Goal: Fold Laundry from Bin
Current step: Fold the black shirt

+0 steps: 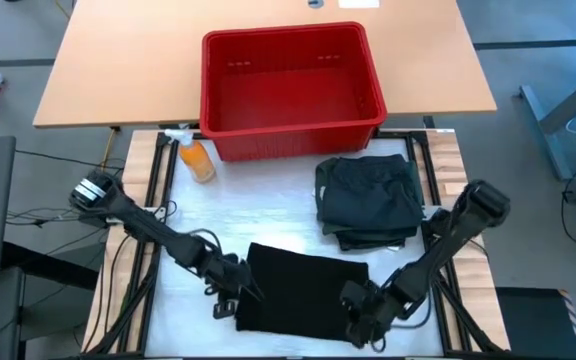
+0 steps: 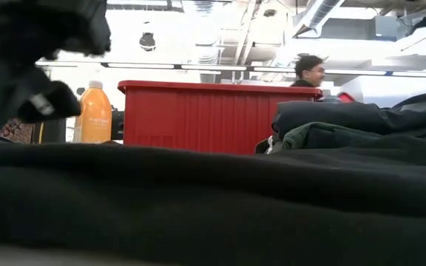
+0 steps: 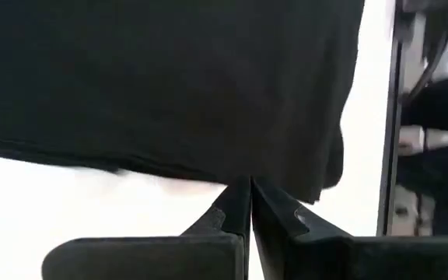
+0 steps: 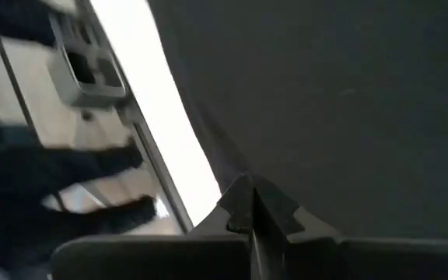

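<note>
high view: red plastic bin (image 1: 293,92), rectangular, thick rim, ribbed walls, upper centre, nothing visible inside. orange spray bottle (image 1: 196,158) standing just beside its lower left corner. stack of folded dark garments (image 1: 371,200) right of centre on the pale table (image 1: 228,205). flat black cloth (image 1: 303,290) at lower centre; left gripper (image 1: 230,297) at its left edge, right gripper (image 1: 363,312) at its right edge.

low view: black cloth fills the lower frame, soft and matte. bottle label unreadable. a person (image 2: 308,72) beyond the bin.

left wrist view: fingers (image 3: 232,211) pressed together at the cloth's hem.

right wrist view: fingers (image 4: 243,201) pressed together on the cloth's edge.
</note>
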You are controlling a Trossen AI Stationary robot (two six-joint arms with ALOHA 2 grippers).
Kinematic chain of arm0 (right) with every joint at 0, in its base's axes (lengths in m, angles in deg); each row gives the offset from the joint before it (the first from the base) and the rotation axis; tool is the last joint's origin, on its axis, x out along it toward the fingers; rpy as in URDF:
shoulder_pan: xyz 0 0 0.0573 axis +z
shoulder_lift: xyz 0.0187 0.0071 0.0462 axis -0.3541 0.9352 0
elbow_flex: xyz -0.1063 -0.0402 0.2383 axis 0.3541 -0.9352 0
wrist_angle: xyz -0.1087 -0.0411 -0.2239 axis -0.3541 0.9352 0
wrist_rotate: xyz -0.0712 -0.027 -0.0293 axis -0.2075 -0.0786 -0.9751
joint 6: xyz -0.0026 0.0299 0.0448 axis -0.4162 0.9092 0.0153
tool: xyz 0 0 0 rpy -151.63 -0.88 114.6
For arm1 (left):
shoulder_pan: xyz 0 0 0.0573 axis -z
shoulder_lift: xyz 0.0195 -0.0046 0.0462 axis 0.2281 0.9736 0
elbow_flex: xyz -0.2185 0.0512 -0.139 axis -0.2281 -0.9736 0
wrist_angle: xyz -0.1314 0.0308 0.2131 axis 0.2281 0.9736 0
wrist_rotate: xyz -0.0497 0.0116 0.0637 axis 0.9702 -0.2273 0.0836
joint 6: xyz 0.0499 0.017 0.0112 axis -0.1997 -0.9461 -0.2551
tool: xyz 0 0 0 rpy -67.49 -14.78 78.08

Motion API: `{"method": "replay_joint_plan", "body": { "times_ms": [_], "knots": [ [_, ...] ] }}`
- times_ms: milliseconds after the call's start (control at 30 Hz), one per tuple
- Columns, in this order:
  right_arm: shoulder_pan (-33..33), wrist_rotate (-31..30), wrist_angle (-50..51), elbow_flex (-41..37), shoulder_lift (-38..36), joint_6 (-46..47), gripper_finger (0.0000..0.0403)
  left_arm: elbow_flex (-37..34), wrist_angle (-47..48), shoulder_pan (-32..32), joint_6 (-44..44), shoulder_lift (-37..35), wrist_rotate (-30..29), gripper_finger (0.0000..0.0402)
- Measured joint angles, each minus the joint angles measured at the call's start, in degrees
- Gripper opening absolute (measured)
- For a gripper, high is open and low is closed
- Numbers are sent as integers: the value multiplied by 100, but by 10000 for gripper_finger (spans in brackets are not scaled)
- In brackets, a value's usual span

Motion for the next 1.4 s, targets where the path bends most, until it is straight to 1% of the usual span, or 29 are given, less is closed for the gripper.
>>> {"method": "replay_joint_plan", "body": {
  "times_ms": [33,100,167,233,300,400,467,500,567,633,767,867,967,1067,1133,1200,1267,1333,1400],
  "knots": [
    [-4,-28,160,0,-178,298,25,0,52,-52,-42,-140,-122,0],
    [2,-179,580,-2,-540,1193,33,0,-15,-157,-94,-430,-340,0],
    [49,-197,975,2,-869,2152,49,0,-147,-229,-169,-669,-573,0],
    [179,-199,1420,7,-1042,2788,72,4,-509,-252,-335,-752,-811,0],
    [286,-222,1805,-4,-1048,3158,100,3,-795,-254,-604,-732,-1016,0],
    [392,-267,2294,-192,-1013,3618,154,4,-1334,-280,-931,-567,-1293,1],
    [375,-416,2548,-437,-972,3797,191,2,-1605,-349,-933,-432,-1413,6],
    [349,-574,2507,-585,-965,3849,206,5,-1774,-385,-930,-331,-1417,10],
    [268,-1074,2124,-867,-1007,3768,227,3,-1967,-427,-795,-123,-1214,21],
    [214,-1440,1585,-1142,-1068,3600,231,5,-2378,-441,-620,184,-804,30],
    [87,-1555,1102,-1629,-1070,3382,212,7,-2752,-356,-239,842,-126,37],
    [35,-1595,1134,-1692,-1084,3243,197,1,-2576,-307,81,1200,217,35],
    [42,-1744,1105,-1696,-1176,3072,191,8,-1776,-214,260,1338,172,22],
    [59,-1745,890,-1692,-1160,2708,190,57,-987,-188,242,1330,7,6],
    [56,-1761,796,-1692,-1081,2459,190,52,-571,-207,222,1311,-25,3],
    [-7,-1787,805,-1696,-1042,2256,190,55,-470,-274,175,1298,47,3],
    [-104,-1957,773,-1694,-1010,2074,189,43,-321,-317,104,1204,78,1],
    [-188,-2112,762,-1694,-1000,2003,189,20,-109,-351,81,1052,21,1],
    [-296,-2196,625,-1696,-1004,1866,189,16,247,-354,82,870,-159,0]
  ]
}}
